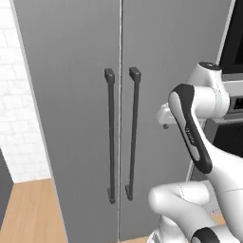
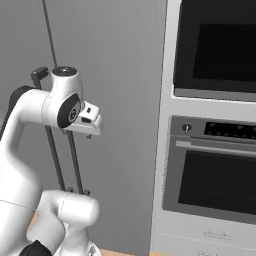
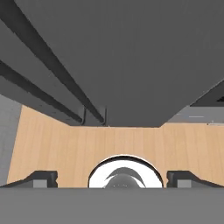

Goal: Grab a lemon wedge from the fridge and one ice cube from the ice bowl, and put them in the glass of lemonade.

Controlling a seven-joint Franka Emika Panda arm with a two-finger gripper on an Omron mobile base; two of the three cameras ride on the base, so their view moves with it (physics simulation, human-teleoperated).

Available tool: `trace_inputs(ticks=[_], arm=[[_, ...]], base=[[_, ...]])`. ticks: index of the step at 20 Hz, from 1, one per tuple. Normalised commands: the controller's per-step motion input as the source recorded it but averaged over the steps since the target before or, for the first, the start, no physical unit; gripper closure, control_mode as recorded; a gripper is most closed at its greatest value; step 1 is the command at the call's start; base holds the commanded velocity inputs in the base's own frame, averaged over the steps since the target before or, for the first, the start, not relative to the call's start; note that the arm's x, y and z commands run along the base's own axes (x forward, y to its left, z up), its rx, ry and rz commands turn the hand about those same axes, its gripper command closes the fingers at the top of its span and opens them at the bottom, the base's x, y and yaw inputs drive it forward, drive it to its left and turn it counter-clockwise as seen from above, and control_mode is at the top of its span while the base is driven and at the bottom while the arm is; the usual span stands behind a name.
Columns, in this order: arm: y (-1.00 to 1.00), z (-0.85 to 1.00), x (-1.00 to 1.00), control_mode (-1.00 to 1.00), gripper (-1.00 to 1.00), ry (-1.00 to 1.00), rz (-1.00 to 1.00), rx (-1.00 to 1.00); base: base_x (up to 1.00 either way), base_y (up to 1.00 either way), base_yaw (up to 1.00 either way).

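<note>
Before the open hand (image 3: 112, 178), shut fridge (image 3: 131, 57), handles (image 3: 94, 114) left

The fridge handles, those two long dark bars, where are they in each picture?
Left base view: the fridge handles stand upright at the middle of the closed grey fridge.
Right base view: at the left edge, mostly hidden behind the white arm.
Hand view: slanting from upper left down to the middle.
Shared landmark: the seam between the two doors.

The fridge (image 1: 85, 118) is tall and grey, its 2 doors are closed, with 2 dark vertical bar handles (image 1: 110, 135) side by side.
</note>
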Motion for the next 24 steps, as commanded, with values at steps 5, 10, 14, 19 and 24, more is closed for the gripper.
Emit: trace_inputs(ticks=[5,10,14,19,24], arm=[[0.0,0.0,0.0,1.0,-1.0,0.0,0.0,0.0],[0.0,0.0,0.0,1.0,-1.0,0.0,0.0,0.0],[0.0,0.0,0.0,1.0,-1.0,0.0,0.0,0.0],[0.0,0.0,0.0,1.0,-1.0,0.0,0.0,0.0],[0.0,0.0,0.0,1.0,-1.0,0.0,0.0,0.0]], base=[[-0.83,-0.01,-0.05],[-0.29,0.25,-0.02],[-0.02,0.42,0.0],[-0.01,0.41,0.0],[-0.35,0.06,-0.03]])
